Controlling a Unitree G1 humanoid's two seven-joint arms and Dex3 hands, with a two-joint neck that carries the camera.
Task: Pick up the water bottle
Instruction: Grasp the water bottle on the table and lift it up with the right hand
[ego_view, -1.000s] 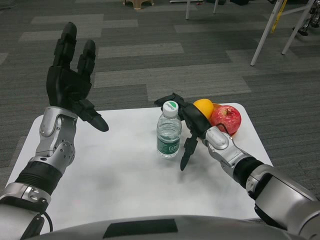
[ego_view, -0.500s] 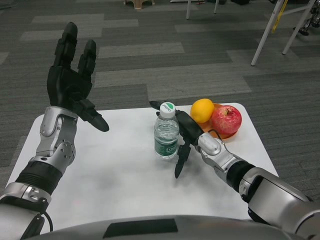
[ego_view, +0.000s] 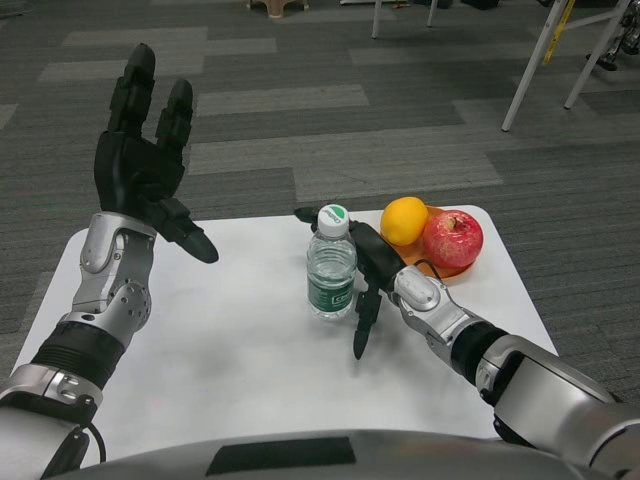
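Note:
A small clear water bottle (ego_view: 332, 268) with a green label and a white-and-green cap stands upright near the middle of the white table (ego_view: 230, 340). My right hand (ego_view: 368, 268) lies against the bottle's right side. Its fingers (ego_view: 306, 214) reach behind the bottle's neck and its thumb (ego_view: 362, 328) hangs down in front, apart from the bottle. The hand does not grip the bottle. My left hand (ego_view: 143, 165) is raised high over the table's left part, with its fingers spread and nothing in it.
An orange (ego_view: 404, 220) and a red apple (ego_view: 452, 238) sit on an orange plate (ego_view: 444, 269) at the table's back right, just behind my right forearm. White stand legs (ego_view: 536, 60) rise from the grey carpet at the far right.
My right hand has slid left along the table and now lies against the bottle, and the bottle has shifted slightly left with it. The left hand has not moved.

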